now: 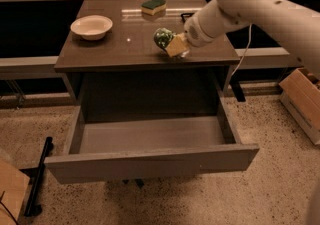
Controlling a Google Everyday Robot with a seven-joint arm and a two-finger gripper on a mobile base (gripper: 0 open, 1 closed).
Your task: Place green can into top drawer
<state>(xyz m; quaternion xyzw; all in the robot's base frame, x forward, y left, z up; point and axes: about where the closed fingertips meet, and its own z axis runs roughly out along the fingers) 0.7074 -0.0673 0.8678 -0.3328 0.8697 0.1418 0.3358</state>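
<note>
The green can (163,37), green-and-white patterned, is tilted on its side near the front right of the dark table top (115,51). My gripper (172,45), with tan fingers, comes in from the right on the white arm and is shut on the can's right end. I cannot tell whether the can rests on the table or hangs just above it. The top drawer (150,161) is pulled wide open below the table. Its grey inside is empty and lies below and in front of the can.
A white bowl (91,26) sits at the table's left. A green-topped yellow sponge (153,5) lies at the back centre. A cardboard box (302,101) stands on the floor at right. A black stand (37,176) and another box (10,194) are at lower left.
</note>
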